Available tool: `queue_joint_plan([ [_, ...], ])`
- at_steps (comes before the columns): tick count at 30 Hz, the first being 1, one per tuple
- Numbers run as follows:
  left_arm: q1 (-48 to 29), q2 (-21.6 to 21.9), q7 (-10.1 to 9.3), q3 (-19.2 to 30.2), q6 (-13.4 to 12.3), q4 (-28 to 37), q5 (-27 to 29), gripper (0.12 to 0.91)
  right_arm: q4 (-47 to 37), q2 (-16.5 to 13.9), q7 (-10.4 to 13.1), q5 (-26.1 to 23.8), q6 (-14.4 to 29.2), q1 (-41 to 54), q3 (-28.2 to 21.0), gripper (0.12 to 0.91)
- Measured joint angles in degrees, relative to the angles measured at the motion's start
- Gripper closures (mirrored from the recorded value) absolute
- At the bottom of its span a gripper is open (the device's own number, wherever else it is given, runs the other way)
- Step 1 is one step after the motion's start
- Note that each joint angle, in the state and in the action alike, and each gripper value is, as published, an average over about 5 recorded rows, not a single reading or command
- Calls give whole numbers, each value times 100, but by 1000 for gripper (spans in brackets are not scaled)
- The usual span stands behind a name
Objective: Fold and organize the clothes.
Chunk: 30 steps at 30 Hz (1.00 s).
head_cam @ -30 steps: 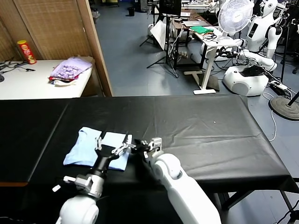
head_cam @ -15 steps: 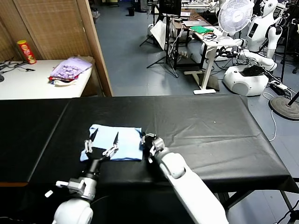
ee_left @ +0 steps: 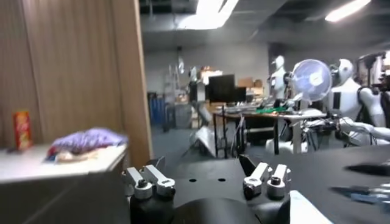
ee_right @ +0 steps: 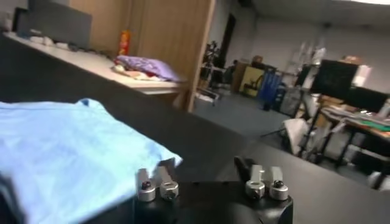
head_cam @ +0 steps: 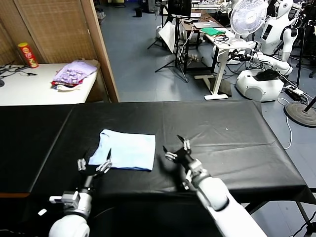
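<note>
Soft pale-blue T-shirt (head_cam: 126, 149) lies folded rectangular between spread-fingered, empty left gripper (head_cam: 94, 163) and right gripper (head_cam: 176, 148).

A black cloth (head_cam: 222, 143) covers the long table in front. Behind it to the left stands a white table (head_cam: 34, 86) carrying a purple patterned cloth pile (head_cam: 74, 73) and, near its far edge, a red and yellow can (head_cam: 28, 54) standing upright. A wooden partition (head_cam: 101, 49) rises just beside that table. Farther back on the blue floor stand a white fan (head_cam: 248, 17), desks with monitors (head_cam: 180, 7), and other white robots (head_cam: 276, 29).
</note>
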Motion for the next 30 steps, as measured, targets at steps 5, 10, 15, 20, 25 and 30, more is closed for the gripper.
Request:
queue_joint_plan([
  [5,240,182,-179,-178,229,-208,-469,232,776,-199,267,496,-285,-756,450,228],
  [10,684,374,-222,-424,283,-487,-720,232,1412,-196,584,977,-510,-1508,867,227],
  [15,1358,536,-246,-663,355,-810,-932,232,1925,-128,908,1096,-629,-2230,1170,227],
  [20,1989,635,-247,-871,414,-1162,-1152,232,2416,-92,1300,906,-658,-2868,1330,227],
  [25,2360,668,-520,-1045,965,-1520,-1654,232,2736,-5,1641,552,-757,-3328,1398,227],
  [30,2525,696,-492,-1198,1396,-1701,-1760,232,2873,32,1691,492,-806,-3549,1415,227],
])
